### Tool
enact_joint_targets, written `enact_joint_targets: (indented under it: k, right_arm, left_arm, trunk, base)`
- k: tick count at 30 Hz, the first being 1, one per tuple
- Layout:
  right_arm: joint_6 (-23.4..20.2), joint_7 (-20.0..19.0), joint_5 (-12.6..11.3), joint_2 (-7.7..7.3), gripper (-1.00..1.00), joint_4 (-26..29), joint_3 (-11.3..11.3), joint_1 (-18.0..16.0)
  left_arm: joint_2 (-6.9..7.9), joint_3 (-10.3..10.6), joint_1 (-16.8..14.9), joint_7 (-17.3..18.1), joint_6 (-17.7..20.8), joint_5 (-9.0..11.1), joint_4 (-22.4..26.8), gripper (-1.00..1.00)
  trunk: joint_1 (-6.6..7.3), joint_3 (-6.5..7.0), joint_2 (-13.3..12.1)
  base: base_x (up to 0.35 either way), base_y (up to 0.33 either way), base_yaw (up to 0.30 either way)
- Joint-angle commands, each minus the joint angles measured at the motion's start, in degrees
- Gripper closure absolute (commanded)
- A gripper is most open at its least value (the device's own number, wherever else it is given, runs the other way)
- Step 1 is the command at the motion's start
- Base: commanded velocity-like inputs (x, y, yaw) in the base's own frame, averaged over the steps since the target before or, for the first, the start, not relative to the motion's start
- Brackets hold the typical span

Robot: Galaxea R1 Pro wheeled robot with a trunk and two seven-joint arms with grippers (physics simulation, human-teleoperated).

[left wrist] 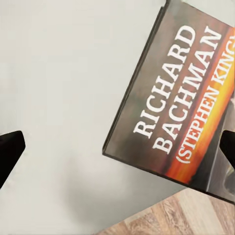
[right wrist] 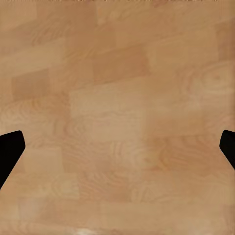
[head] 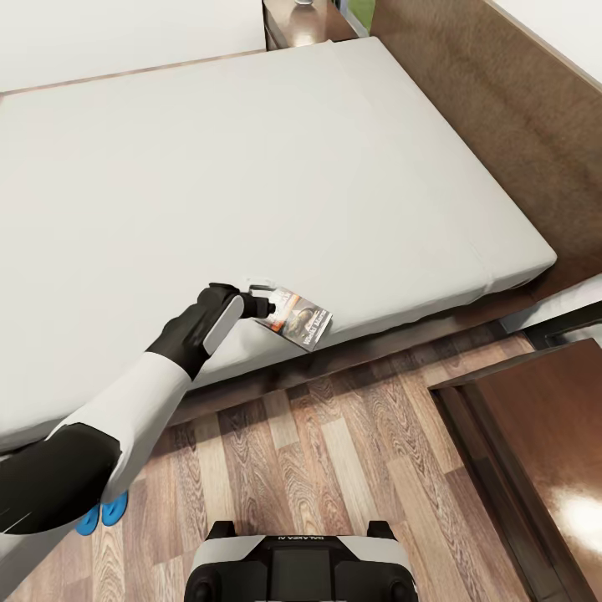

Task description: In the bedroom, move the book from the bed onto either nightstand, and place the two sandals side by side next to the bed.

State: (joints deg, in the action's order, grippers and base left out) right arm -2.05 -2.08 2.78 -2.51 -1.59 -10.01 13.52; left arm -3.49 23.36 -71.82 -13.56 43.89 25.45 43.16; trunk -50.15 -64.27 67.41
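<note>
The book (head: 298, 317) lies flat at the near edge of the bed (head: 251, 167), one corner sticking out past the pale-grey mattress over the floor. My left gripper (head: 261, 303) reaches over the mattress and hovers at the book's left end. In the left wrist view the left gripper (left wrist: 117, 152) is open, with the book's dark cover (left wrist: 181, 98) under its wide-spread fingers, closer to one fingertip (left wrist: 229, 147). Two blue sandals (head: 102, 514) peek out on the floor beneath my left arm, mostly hidden. My right gripper (right wrist: 117, 152) is open above the wood floor.
A nightstand (head: 535, 451) with a glossy top stands at the lower right beside the bed. A second nightstand (head: 305, 23) is at the far corner of the bed. The dark headboard (head: 502, 109) runs along the right. Plank floor (head: 334, 451) lies between my base (head: 301, 564) and the bed.
</note>
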Motion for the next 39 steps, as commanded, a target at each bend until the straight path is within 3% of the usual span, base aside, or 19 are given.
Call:
enact_joint_targets:
  k: [1, 14, 18, 22, 31, 39]
  right_arm:
    - [-0.2, -0.2, 0.3, -0.02, -1.0, 0.1, -0.4, 0.0]
    - [-0.2, -0.2, 0.3, -0.03, -1.0, 0.1, 1.0, 0.0]
    - [-0.2, -0.2, 0.2, -0.03, -1.0, 0.1, 1.1, 0.0]
    - [-0.2, -0.2, 0.2, -0.03, -1.0, 0.1, 1.2, -0.1]
    - [-0.2, -0.2, 0.2, -0.03, -1.0, 0.1, 1.2, -0.2]
    - [-0.2, -0.2, 0.3, -0.03, -1.0, 0.3, 1.2, -0.2]
  left_arm:
    - [0.38, 0.2, 0.1, -0.8, 0.6, 0.6, 0.9, -1.0]
    - [1.64, 0.0, 2.9, -2.0, 5.1, 0.6, 8.3, -1.0]
    - [1.75, 0.0, 3.5, -2.0, 5.8, 0.6, 8.9, -1.0]
    - [1.82, 0.0, 4.1, -2.1, 6.0, 0.6, 9.2, -1.0]
    - [1.9, -0.1, 4.8, -2.5, 6.3, 0.6, 9.2, -1.0]
    - [2.41, 0.0, 5.9, -3.1, 6.3, 0.6, 9.2, -1.0]
  trunk:
    - [0.21, 0.16, -0.4]
    - [0.87, 0.7, -1.6]
    - [1.75, 1.42, -3.2]
    - [1.75, 1.42, -3.2]
    - [3.73, 3.03, -6.8]
    - [3.73, 3.03, -6.8]
  base:
    - [0.0, 0.0, 0.0]
    - [0.0, 0.0, 0.0]
    - [0.0, 0.0, 0.0]
    - [0.0, 0.0, 0.0]
    - [0.0, 0.0, 0.0]
    - [0.0, 0.0, 0.0]
